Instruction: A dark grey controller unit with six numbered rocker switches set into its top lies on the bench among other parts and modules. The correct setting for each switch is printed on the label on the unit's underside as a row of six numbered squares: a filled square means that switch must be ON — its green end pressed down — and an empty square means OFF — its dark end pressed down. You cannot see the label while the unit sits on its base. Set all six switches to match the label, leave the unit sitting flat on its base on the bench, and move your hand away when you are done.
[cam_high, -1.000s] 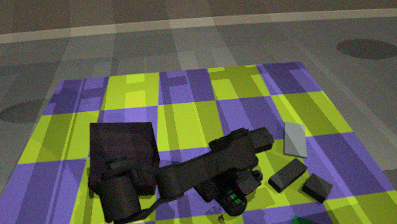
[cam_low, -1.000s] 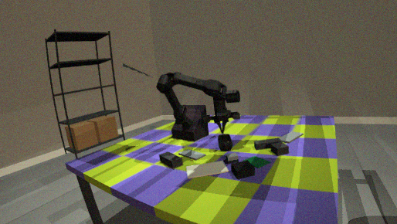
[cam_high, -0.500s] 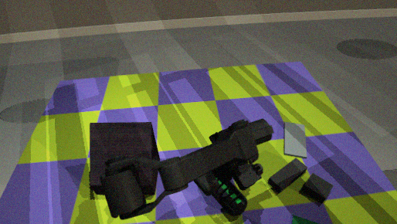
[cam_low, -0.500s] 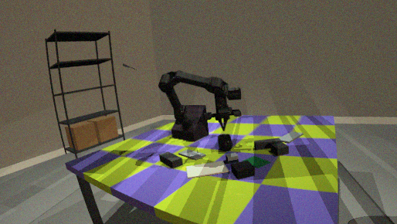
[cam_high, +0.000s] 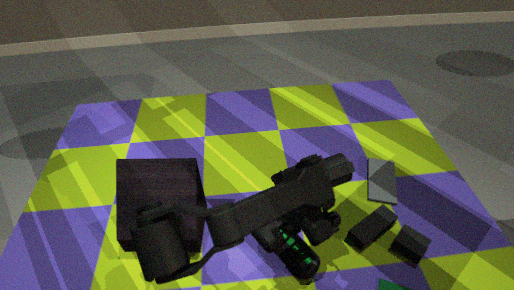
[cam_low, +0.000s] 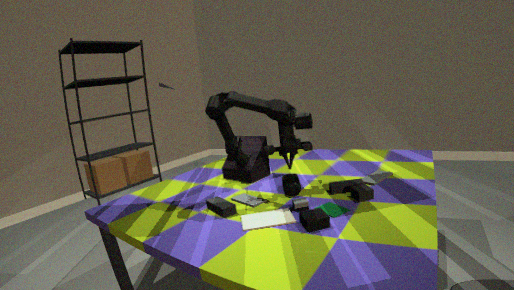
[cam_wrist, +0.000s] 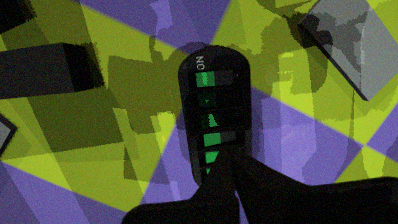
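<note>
Fingers of the black hand (cam_wrist: 227, 160) are clenched on nothing, tips over the dark grey switch unit's (cam_wrist: 216, 107) near rockers. Its long axis runs straight away from the hand across the chequered surface (cam_wrist: 310, 145).

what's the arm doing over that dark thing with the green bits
A single robot arm is working on a dark switch box lying on the checkered table. Its gripper is shut, holds nothing, and points down at the row of green-ended switches, apparently to press them. Other small dark blocks lie nearby.
</note>
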